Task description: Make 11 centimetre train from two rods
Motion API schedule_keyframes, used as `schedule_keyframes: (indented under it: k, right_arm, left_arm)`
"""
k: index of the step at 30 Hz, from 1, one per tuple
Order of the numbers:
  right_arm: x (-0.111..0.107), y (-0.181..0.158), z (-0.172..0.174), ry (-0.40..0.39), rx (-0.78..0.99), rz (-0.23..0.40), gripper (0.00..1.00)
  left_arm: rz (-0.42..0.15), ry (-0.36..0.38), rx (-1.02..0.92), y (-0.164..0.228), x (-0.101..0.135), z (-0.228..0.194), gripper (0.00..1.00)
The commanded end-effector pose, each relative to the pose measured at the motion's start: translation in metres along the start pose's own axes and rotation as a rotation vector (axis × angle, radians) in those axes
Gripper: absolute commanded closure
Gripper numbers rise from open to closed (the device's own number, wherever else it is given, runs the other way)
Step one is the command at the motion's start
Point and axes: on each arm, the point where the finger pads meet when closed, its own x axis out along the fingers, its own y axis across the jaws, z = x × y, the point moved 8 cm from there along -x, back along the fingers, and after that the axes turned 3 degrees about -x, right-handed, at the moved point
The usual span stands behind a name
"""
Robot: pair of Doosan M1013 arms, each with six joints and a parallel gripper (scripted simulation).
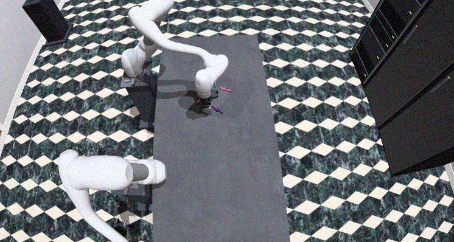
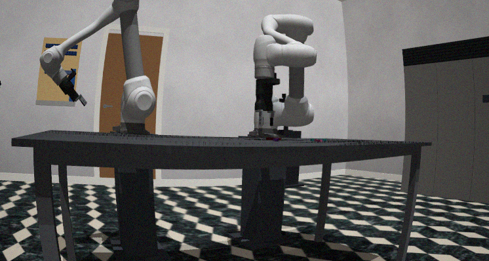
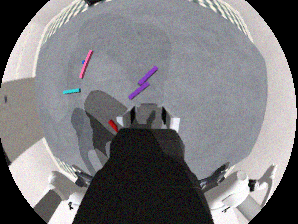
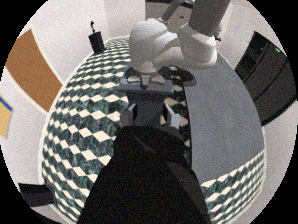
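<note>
Flat: 2 offset purple rods (image 1: 220,110) (image 2: 276,140) (image 3: 148,75), pink rod (image 1: 225,89) (image 2: 320,140) (image 3: 86,64) beside blue rod (image 1: 226,87) (image 3: 83,62), turquoise rod (image 1: 215,84) (image 2: 313,140) (image 3: 72,91), red rod (image 1: 198,103) (image 2: 270,138) (image 3: 113,126)

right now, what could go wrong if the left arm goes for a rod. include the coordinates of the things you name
The blue rod (image 1: 226,87) (image 3: 83,62) sits close beside the pink rod (image 1: 225,89) (image 2: 320,140) (image 3: 86,64), so reaching for either could disturb both. One purple rod (image 1: 214,108) (image 3: 139,90) lies against or nearly against the other purple rod (image 1: 220,110) (image 3: 148,75); gripping one may shift its neighbour. The open left end effector (image 1: 207,106) (image 2: 265,126) (image 3: 148,111) could clip the partly hidden red rod (image 1: 198,103) (image 2: 270,138) (image 3: 113,126).

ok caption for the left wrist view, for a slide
Open left gripper over the table, two purple rods staggered ahead, pink rod off to one side.
</note>
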Motion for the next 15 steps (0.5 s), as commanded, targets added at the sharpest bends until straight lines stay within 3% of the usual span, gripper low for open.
schedule_keyframes:
  k: [1, 8, 15]
  right_arm:
    - [0.000, 0.001, -0.001, -0.008, 0.006, 0.010, 0.00]
    - [0.000, 0.001, -0.001, -0.008, 0.006, 0.010, 0.00]
    - [0.000, 0.001, -0.001, -0.008, 0.006, 0.010, 0.00]
  left_arm:
    - [-0.001, 0.002, 0.004, 0.001, 0.001, 0.003, 0.00]
    - [-0.001, 0.002, -0.025, -0.001, 0.000, -0.002, 0.00]
    - [-0.003, 0.001, -0.312, -0.022, -0.001, -0.031, 0.00]
